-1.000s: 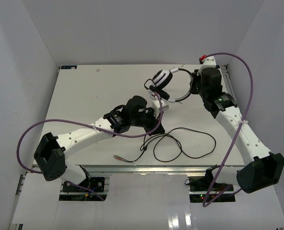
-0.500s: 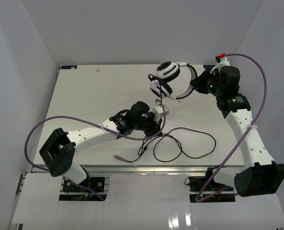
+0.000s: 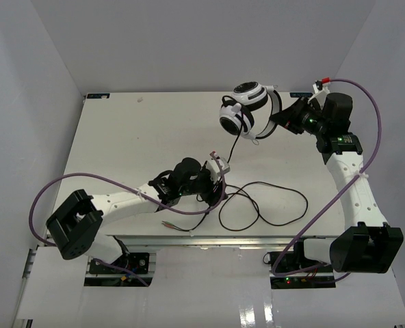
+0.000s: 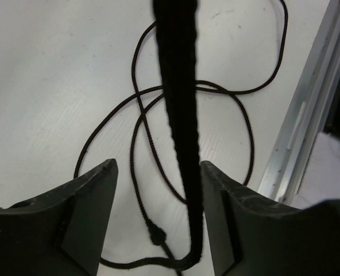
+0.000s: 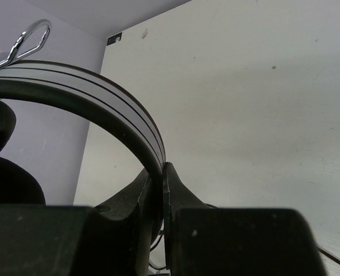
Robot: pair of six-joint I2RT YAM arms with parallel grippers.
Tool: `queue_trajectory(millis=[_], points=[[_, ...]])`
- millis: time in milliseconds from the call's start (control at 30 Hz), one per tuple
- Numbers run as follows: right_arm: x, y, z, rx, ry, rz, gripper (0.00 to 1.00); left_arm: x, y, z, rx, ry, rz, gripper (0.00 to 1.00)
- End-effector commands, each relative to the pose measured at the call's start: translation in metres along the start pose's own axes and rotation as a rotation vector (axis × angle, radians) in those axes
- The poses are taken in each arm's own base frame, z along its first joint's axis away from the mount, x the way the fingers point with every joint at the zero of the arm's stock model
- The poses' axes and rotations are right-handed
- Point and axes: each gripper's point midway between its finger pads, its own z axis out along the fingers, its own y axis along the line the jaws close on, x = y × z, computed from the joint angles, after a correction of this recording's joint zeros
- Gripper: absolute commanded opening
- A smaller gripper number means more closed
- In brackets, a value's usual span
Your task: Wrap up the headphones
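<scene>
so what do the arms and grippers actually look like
Both are white links with black joints: left arm, right arm. A purple cable loops along each, tied on with white ties; a red tip sits at the right wrist. The fingers are dark grey, wedge-shaped.

White tabletop (image 3: 127,143) (faintly speckled), plain pale walls (image 3: 189,41) on three sides, aluminium rail (image 4: 303,109) along near edge
</scene>
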Motion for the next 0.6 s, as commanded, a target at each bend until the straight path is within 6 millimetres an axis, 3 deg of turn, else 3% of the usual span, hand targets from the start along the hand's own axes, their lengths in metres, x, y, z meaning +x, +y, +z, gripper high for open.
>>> queue_trajectory(millis=[0, 200, 267, 300, 367, 400, 467, 567], points=[[-0.009, 0.044, -0.017, -0.173, -0.031, -0.018, 0.08, -0.033, -0.002, -0.015, -0.004, -0.194, 0.112, 0.76], [-0.013, 0.055, -0.026, -0.216, -0.026, -0.023, 0.08, -0.010, -0.006, -0.018, 0.022, -0.191, 0.115, 0.81], [-0.020, 0.052, -0.029, -0.208, -0.042, -0.022, 0.08, -0.004, -0.014, -0.021, 0.059, -0.198, 0.108, 0.96], [-0.021, 0.051, -0.028, -0.203, -0.047, -0.024, 0.08, 0.007, -0.018, -0.022, 0.077, -0.188, 0.087, 0.98], [-0.023, 0.051, -0.029, -0.204, -0.048, -0.024, 0.08, 0.004, -0.025, -0.025, 0.112, -0.245, 0.086, 0.98], [-0.022, 0.051, -0.028, -0.206, -0.044, -0.022, 0.08, 0.016, -0.027, -0.025, 0.117, -0.233, 0.045, 0.98], [-0.022, 0.051, -0.028, -0.209, -0.041, -0.022, 0.08, 0.012, -0.026, -0.026, 0.110, -0.291, 0.041, 0.98], [-0.022, 0.055, -0.030, -0.221, -0.039, -0.026, 0.08, 0.021, -0.020, -0.019, 0.087, -0.304, 0.032, 0.98]])
